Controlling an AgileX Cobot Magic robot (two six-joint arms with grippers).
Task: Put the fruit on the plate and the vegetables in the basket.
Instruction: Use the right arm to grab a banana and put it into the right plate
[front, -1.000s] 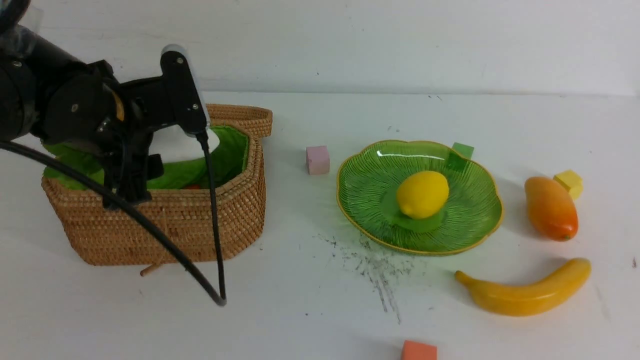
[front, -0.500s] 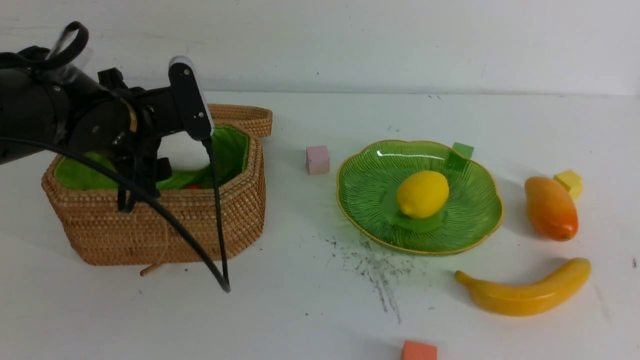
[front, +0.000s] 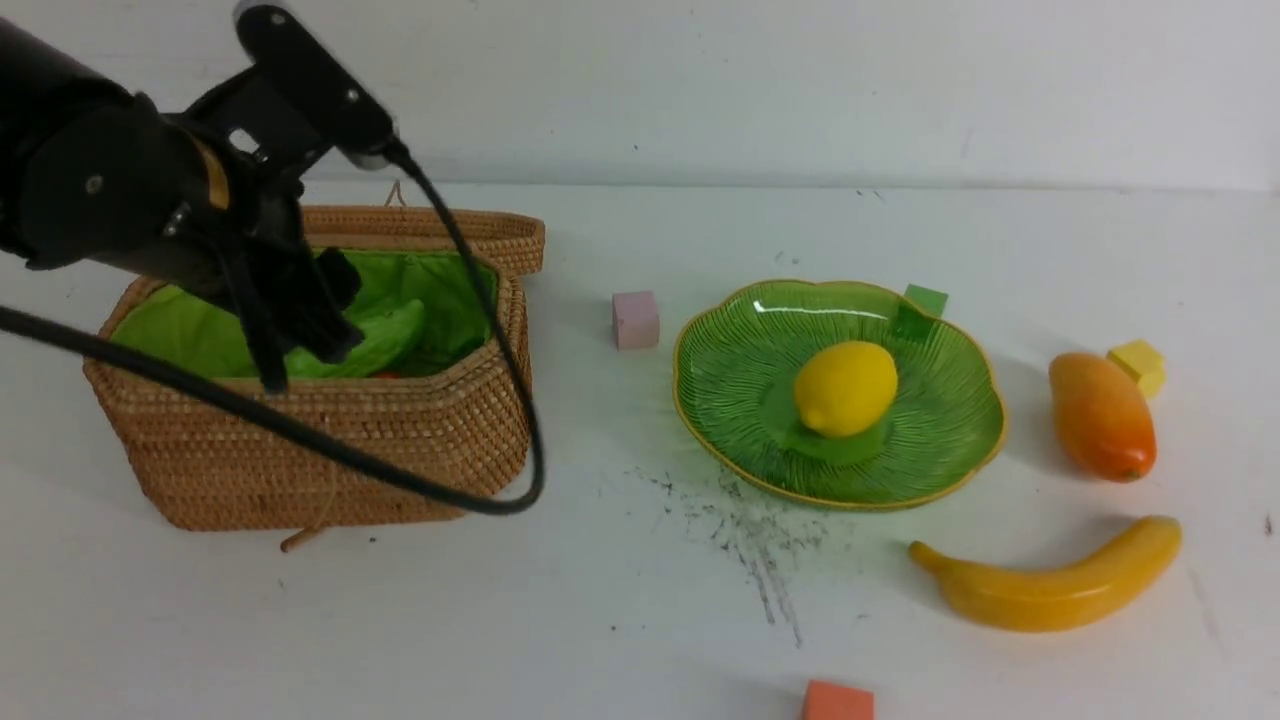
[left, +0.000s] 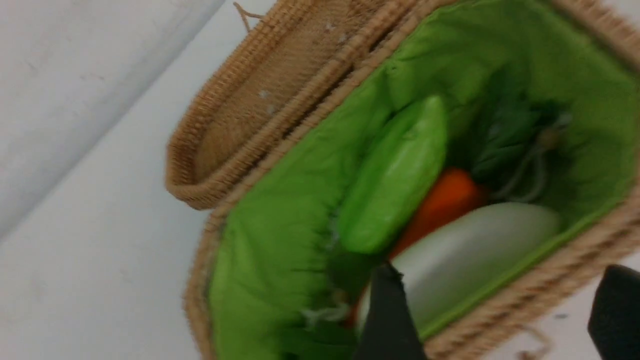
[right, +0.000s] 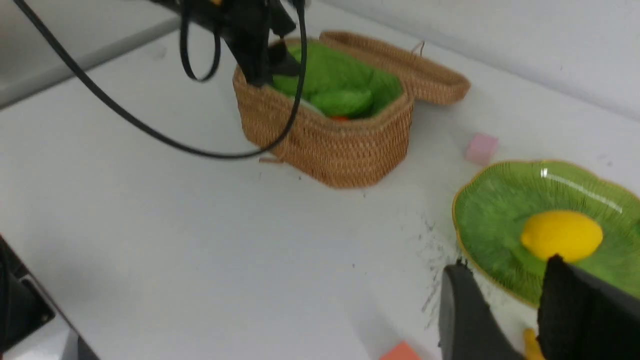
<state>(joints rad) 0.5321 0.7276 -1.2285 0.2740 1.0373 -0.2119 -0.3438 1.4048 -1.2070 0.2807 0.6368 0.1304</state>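
Clearing basket: left gripper jaws apart; lift straight up, avoid snagging radish.

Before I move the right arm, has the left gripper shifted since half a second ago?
Yes: in the front view, the left gripper is higher above the basket.

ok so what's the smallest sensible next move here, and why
Probably swing the right pincer over the banana: it looks open and empty, and the banana lies on the table beside the plate, which so far holds only the lemon. The gourd, carrot and radish are already in the basket.
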